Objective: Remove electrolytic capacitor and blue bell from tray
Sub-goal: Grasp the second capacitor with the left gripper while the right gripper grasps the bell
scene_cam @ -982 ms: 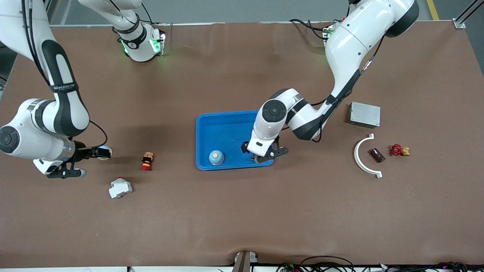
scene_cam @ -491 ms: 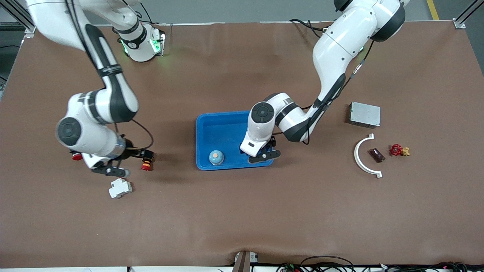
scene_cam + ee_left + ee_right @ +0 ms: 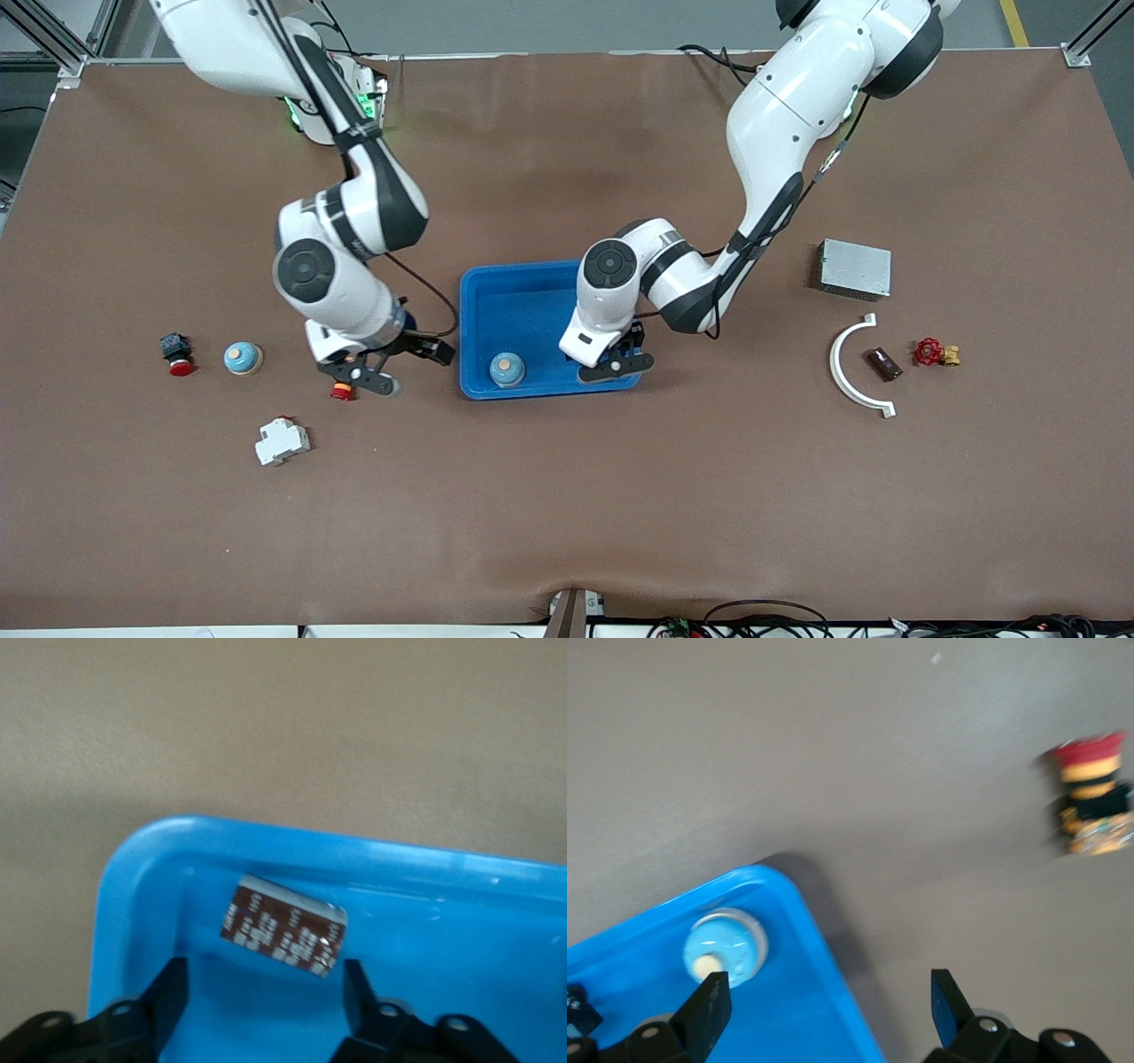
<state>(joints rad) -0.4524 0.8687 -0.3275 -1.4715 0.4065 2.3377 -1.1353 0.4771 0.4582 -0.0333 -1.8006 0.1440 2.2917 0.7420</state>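
Note:
A blue tray [image 3: 532, 301] lies mid-table. A blue bell [image 3: 507, 369] with a tan top stands in it near the front wall, also seen in the right wrist view as the bell [image 3: 726, 945]. My left gripper [image 3: 620, 354] is low inside the tray, open. Just ahead of its fingertips [image 3: 173, 988] a brown capacitor [image 3: 283, 926] with white print lies on the tray floor, touching neither finger. My right gripper [image 3: 400, 365] hangs open and empty over the tray's edge [image 3: 824, 948] toward the right arm's end.
Toward the right arm's end are a second blue bell [image 3: 242, 358], a black-and-red button [image 3: 176, 353], a red-yellow button [image 3: 340, 391] and a white breaker [image 3: 282, 440]. Toward the left arm's end are a grey box [image 3: 854, 268], a white arc [image 3: 852, 372], another brown capacitor [image 3: 882, 364] and a red valve [image 3: 932, 353].
My right arm swept from the table's end to the tray's edge, empty, uncovering the table bell and the black-and-red button. My left gripper edged slightly farther into the tray.

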